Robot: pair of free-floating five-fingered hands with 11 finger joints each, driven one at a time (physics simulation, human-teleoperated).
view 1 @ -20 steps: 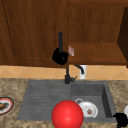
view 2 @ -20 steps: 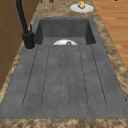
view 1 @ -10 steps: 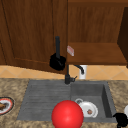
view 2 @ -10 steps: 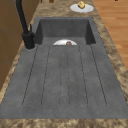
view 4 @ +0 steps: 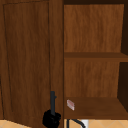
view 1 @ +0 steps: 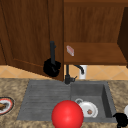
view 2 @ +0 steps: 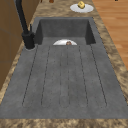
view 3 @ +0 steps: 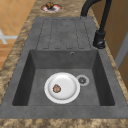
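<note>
Door handle — left hand lower, still gripping

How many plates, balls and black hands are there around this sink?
Plates: 3, one in the basin, one red-rimmed on the counter at the left, one with yellow food on the counter at the right
Red ball: 1
Black hands: 2, left hand at the cabinet door handle, right hand
Total: 6

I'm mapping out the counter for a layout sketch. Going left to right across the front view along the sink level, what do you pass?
Red-rimmed plate on the counter → red ball → white plate in the sink basin → right hand at the sink's front right corner.
</note>
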